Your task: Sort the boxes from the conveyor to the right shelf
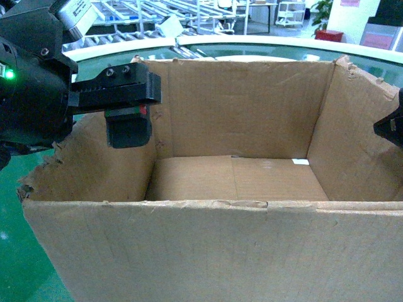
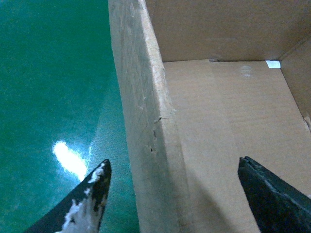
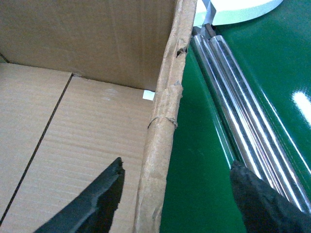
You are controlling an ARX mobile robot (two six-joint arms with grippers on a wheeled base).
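Steel rails [image 3: 243, 121] beside box [image 3: 160, 145]

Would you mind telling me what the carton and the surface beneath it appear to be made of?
The carton looks like brown corrugated cardboard with a matte finish: fine ribbing shows on its floor and the torn top edges are ragged and fibrous. The conveyor belt looks like smooth green plastic or rubber, glossy, since it shows bright lamp reflections.
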